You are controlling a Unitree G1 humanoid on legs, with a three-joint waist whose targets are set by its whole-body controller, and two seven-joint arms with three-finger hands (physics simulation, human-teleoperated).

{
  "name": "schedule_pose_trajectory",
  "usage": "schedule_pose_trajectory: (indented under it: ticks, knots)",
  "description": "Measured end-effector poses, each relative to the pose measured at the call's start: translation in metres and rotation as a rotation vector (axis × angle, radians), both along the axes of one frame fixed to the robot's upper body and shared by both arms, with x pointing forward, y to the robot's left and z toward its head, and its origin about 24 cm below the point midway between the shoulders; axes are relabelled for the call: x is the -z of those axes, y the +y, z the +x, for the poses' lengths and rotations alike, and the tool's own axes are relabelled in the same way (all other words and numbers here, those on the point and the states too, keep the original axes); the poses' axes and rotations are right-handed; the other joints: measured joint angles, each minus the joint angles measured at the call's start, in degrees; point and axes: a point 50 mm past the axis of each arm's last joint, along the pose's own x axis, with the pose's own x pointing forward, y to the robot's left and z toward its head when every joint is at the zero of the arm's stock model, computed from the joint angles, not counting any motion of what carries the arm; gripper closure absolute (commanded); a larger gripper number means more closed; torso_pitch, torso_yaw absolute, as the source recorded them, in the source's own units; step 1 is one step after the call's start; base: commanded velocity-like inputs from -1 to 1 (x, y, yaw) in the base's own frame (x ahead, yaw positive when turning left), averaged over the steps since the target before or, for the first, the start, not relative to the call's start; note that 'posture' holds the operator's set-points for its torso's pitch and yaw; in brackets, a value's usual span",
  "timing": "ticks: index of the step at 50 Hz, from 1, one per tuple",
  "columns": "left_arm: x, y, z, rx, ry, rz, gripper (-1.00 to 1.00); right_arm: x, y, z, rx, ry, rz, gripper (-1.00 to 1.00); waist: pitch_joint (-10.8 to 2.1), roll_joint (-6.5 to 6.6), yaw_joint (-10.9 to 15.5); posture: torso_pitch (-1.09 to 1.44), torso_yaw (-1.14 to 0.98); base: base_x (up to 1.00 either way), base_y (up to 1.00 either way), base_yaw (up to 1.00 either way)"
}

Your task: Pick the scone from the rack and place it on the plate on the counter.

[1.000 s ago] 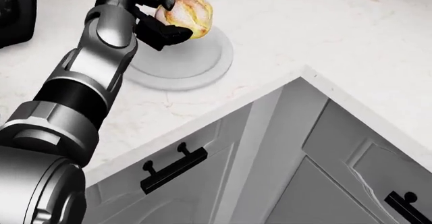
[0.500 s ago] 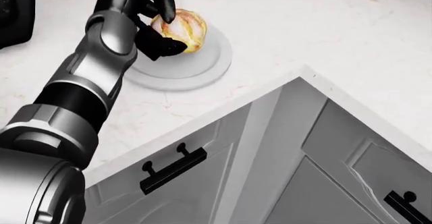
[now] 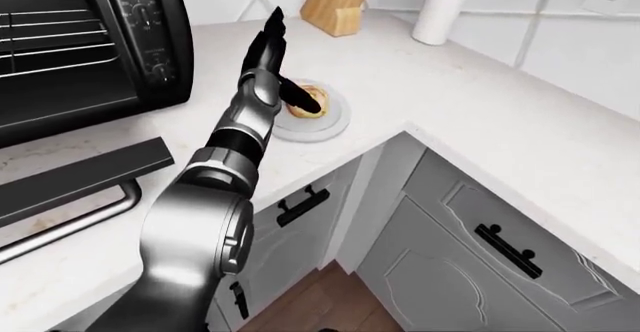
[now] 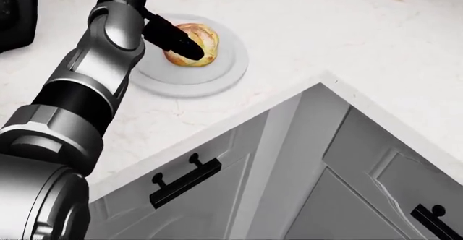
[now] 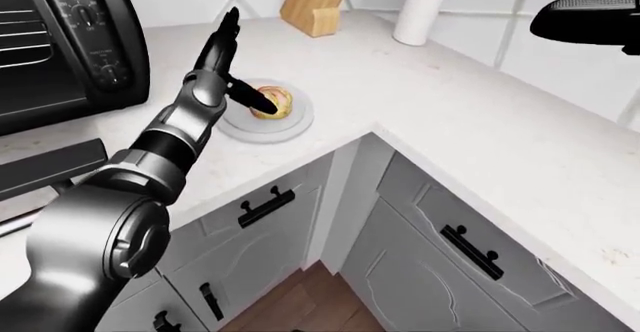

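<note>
The golden scone (image 4: 200,38) lies on the round white plate (image 4: 217,80) on the white counter. My left hand (image 5: 243,62) is open above the plate's left side. Its long fingers (image 5: 228,24) point up and away from the scone. Its black thumb (image 4: 173,38) stretches across the scone's left side without closing on it. In the right-eye view a dark shape at the top right edge is my right hand (image 5: 590,17), held high over the counter; its fingers do not show clearly.
A black toaster oven (image 3: 90,39) with its door (image 3: 70,178) folded down stands left of the plate. A knife block (image 3: 335,6) and a white utensil holder (image 3: 440,13) stand by the tiled wall. Grey corner cabinets with black handles (image 4: 184,181) lie below.
My left hand has opened and let go of the scone, which now rests on the plate. The fingers have lifted up out of the head view.
</note>
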Motion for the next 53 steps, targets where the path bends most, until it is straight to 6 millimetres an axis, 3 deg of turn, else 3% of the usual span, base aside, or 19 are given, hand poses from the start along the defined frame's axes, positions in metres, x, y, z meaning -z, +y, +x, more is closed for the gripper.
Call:
schedule_pose_trajectory:
  ticks: [5, 17, 35, 46, 53]
  knots:
    - [-0.009, -0.004, 0.0, 0.013, -0.01, -0.01, -1.0, 0.0, 0.0, -0.001, 0.002, -0.001, 0.0, -1.0, 0.16, -0.08, 0.1, 0.0, -0.76, 0.0, 0.0, 0.0]
    - [-0.087, -0.026, -0.008, 0.11, -0.182, -0.02, -1.0, 0.004, 0.002, 0.001, -0.006, 0.006, 0.002, -1.0, 0.12, -0.04, 0.1, 0.0, -0.76, 0.0, 0.0, 0.0]
    - [-0.162, -0.037, -0.031, 0.167, -0.359, -0.028, -1.0, 0.007, 0.01, 0.01, -0.045, 0.005, 0.012, -1.0, 0.69, 0.21, -0.1, 0.0, -0.76, 0.0, 0.0, 0.0]
    - [-0.181, -0.033, -0.053, 0.182, -0.422, -0.025, -1.0, 0.014, 0.017, 0.012, -0.074, 0.002, 0.023, -1.0, 1.03, 0.74, -0.4, 0.0, -0.76, 0.0, 0.0, 0.0]
    - [-0.165, -0.028, -0.077, 0.189, -0.42, -0.029, -1.0, 0.024, 0.024, 0.017, -0.096, 0.024, 0.022, -1.0, 1.33, 1.41, -0.8, 0.0, -0.76, 0.0, 0.0, 0.0]
